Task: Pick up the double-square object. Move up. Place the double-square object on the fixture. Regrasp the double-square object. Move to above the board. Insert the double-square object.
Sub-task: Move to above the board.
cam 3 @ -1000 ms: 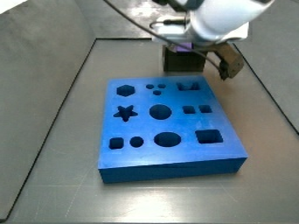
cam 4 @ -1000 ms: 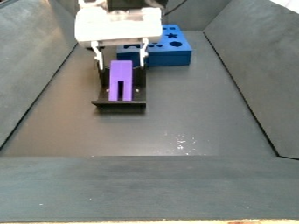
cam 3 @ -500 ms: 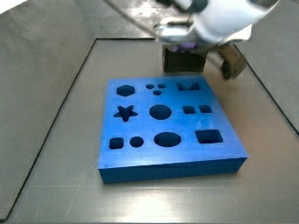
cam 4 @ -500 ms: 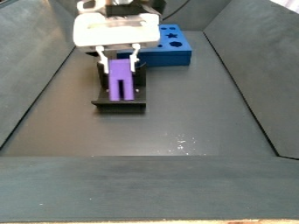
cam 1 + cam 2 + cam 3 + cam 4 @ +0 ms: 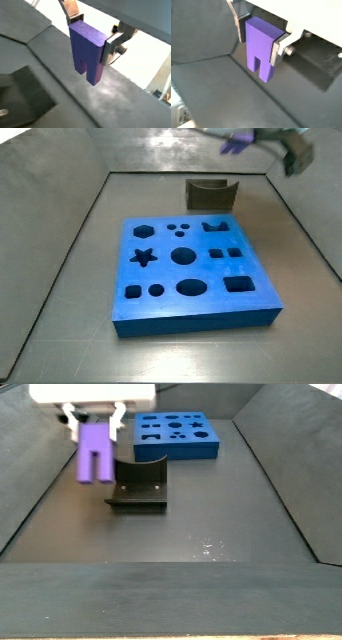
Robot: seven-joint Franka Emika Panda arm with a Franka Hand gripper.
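Observation:
The double-square object [image 5: 94, 452] is a light-purple block with two prongs pointing down. It hangs in the air to the left of and above the fixture [image 5: 139, 487], apart from it. My gripper [image 5: 94, 424] is shut on its upper end. In both wrist views the silver fingers [image 5: 110, 47] [image 5: 278, 48] press its two sides, and the block [image 5: 87, 50] [image 5: 261, 47] reaches well below them. A side view shows only a purple edge [image 5: 238, 143] at the frame's top, behind the fixture [image 5: 211, 194]. The blue board [image 5: 194, 268] [image 5: 174, 436] lies flat with its cut-outs empty.
Sloping grey walls [image 5: 34, 494] close in the dark floor on both sides. The fixture's dipped middle holds nothing. The board sits close beside the fixture.
The gripper has risen with the double-square object, lifting it out of the fixture, which now stands bare. In one side view the gripper has nearly left the top of the frame.

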